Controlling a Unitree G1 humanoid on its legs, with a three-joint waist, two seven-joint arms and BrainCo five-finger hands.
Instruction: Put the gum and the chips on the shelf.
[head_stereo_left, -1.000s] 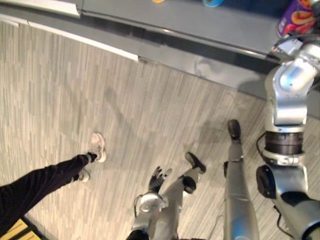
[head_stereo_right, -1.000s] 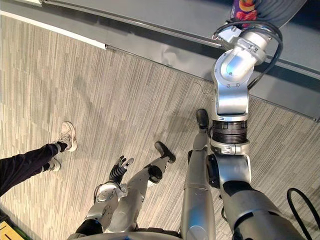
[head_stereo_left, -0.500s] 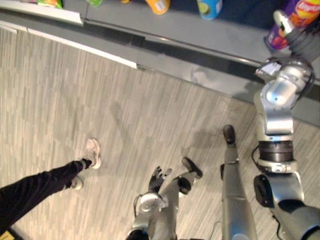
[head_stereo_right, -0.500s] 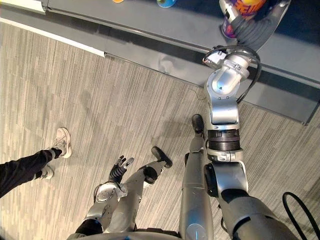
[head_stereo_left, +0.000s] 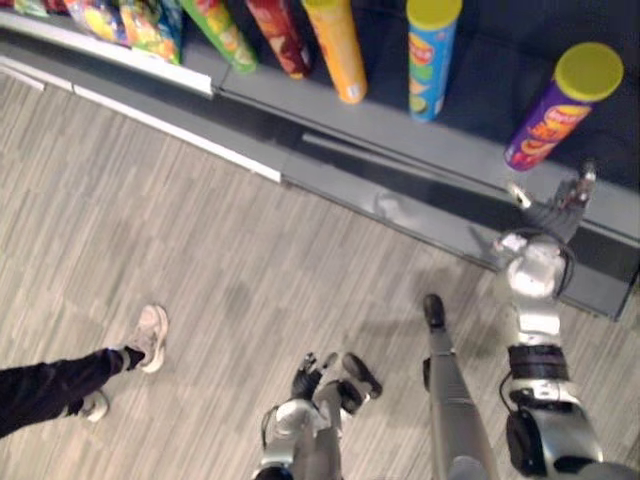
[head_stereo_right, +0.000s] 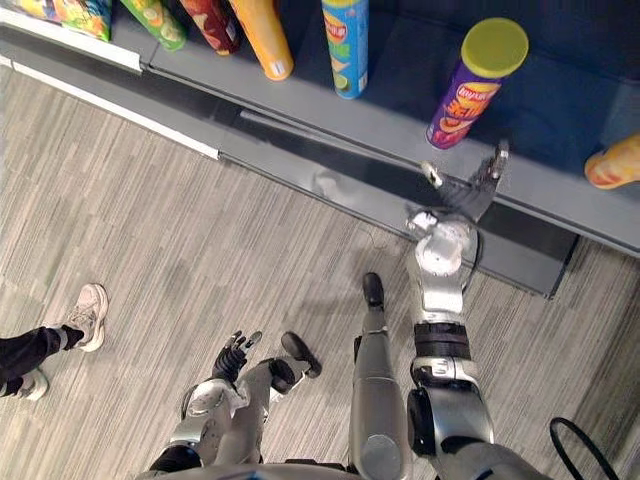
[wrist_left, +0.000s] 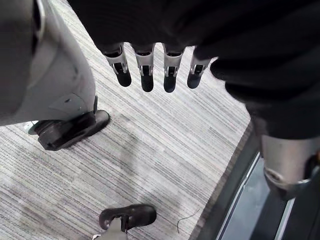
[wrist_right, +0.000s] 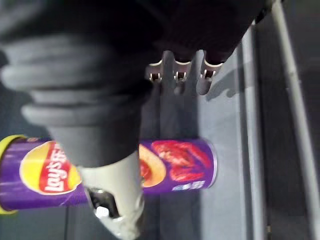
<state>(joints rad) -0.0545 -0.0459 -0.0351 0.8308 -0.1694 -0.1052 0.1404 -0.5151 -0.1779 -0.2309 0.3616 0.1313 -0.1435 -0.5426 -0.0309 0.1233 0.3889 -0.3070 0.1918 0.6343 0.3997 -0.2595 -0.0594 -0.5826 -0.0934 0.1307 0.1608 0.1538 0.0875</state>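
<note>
A purple chips can (head_stereo_left: 553, 112) with a yellow lid stands upright on the grey shelf board (head_stereo_left: 440, 145). Just in front of it, and apart from it, my right hand (head_stereo_left: 556, 201) is open with straight fingers. The right wrist view has the can (wrist_right: 177, 165) past the hand, with the fingers (wrist_right: 176, 75) spread over the bare shelf and nothing held. My left hand (head_stereo_left: 305, 380) hangs low above the floor, open and empty; its fingers (wrist_left: 146, 75) are straight in the left wrist view.
More chips cans stand along the shelf: blue (head_stereo_left: 432, 55), orange (head_stereo_left: 336, 48), red (head_stereo_left: 281, 36) and green (head_stereo_left: 226, 36). Snack bags (head_stereo_left: 140, 22) fill the far left. An orange can (head_stereo_right: 614, 162) is at the right. A person's leg and shoe (head_stereo_left: 148, 336) are on the floor at left.
The camera has swung up toward the shelf. My right hand is still open, and has moved lower, to just in front of the purple can. The left hand is unchanged.
</note>
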